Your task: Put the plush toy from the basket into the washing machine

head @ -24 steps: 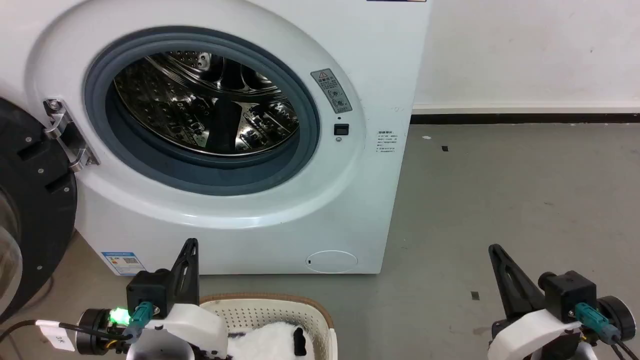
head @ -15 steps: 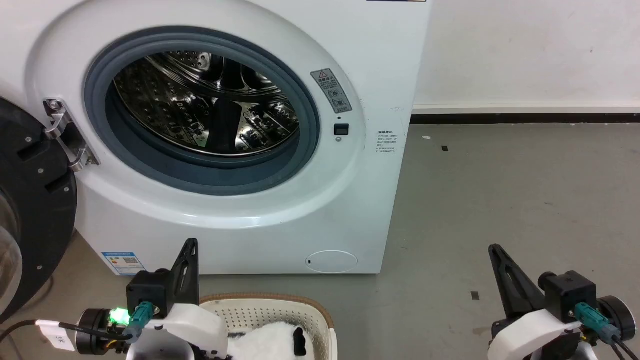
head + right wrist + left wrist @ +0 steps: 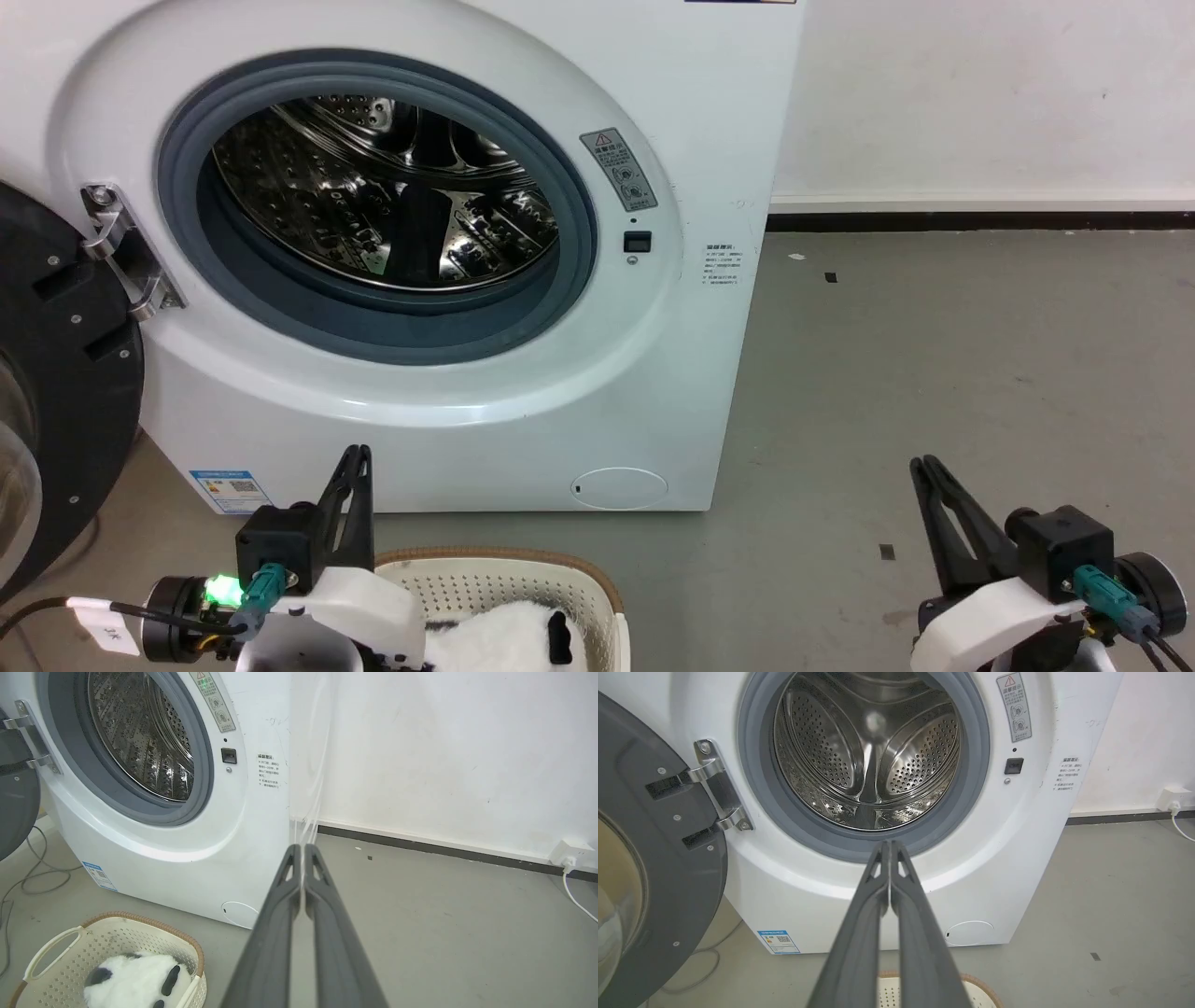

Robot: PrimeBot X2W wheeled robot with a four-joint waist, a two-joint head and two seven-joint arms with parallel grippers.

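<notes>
Looking at the job, you have not really started it yet. The plush toy (image 3: 135,982) lies down in the basket (image 3: 597,583), and nothing is touching it. The basket sits on the floor (image 3: 934,373) just in front of the washing machine (image 3: 653,392). The washing machine's door (image 3: 65,373) is swung open to the side, so the way in is free. The drum (image 3: 373,205) looks shiny and has nothing in it that you can see.

Your left gripper (image 3: 888,843) hangs above the near side of the basket and points up at the round hole. Its two fingers are pressed flat together and hold nothing. Your right gripper (image 3: 301,847) is well off to the side over bare floor. Its fingers are also together, with just a thin line of light between them, and it holds nothing too.

So everything is left to do. You need to spread the fingers, reach down, grab the toy, lift it and drop it in the drum.

Next to the pictures from a moment ago, almost nothing has changed. The toy, the basket and the door are all in the same spots. Both grippers sit where they were, though a thin slit now shows between the fingers of each.
</notes>
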